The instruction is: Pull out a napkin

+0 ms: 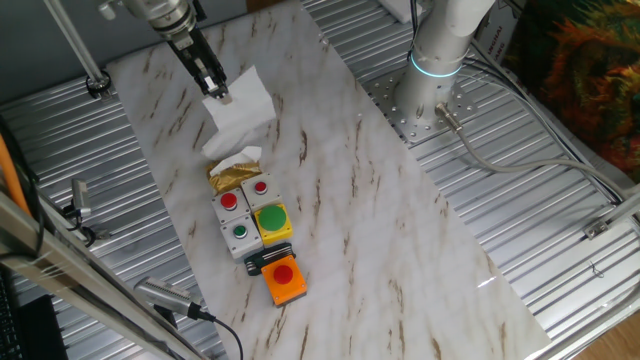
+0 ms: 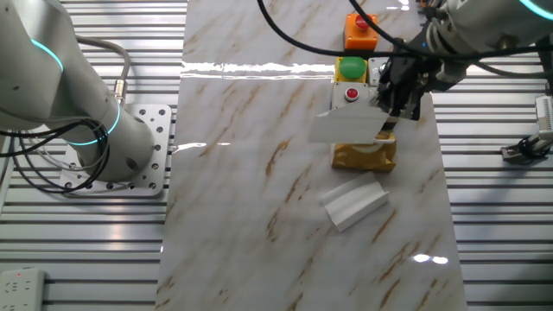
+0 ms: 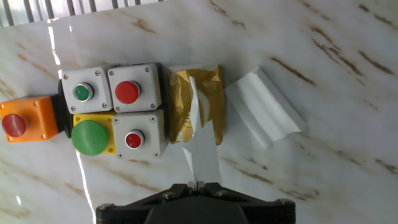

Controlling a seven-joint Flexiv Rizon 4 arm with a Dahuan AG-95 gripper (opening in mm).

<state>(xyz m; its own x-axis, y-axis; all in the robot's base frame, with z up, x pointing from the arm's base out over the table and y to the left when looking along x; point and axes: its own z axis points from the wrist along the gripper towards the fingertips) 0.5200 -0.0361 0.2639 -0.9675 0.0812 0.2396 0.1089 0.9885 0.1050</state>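
My gripper (image 1: 217, 92) is shut on the edge of a white napkin (image 2: 346, 127) and holds it above the shiny gold packet (image 2: 365, 155). In the hand view the napkin (image 3: 203, 155) runs as a creased strip from the gripper (image 3: 199, 185) down to the packet's (image 3: 208, 102) torn opening; I cannot tell whether its far end is free of the packet. A second white napkin (image 3: 264, 107) lies folded on the marble beside the packet, also in the other fixed view (image 2: 354, 203). In one fixed view the white sheets (image 1: 245, 110) overlap under the gripper.
Grey button boxes (image 3: 118, 93) with red and green buttons touch the packet's other side. A yellow box with a green mushroom button (image 3: 90, 137) and an orange box with a red button (image 3: 25, 121) adjoin them. The robot base (image 1: 430, 80) stands on the ribbed metal bench.
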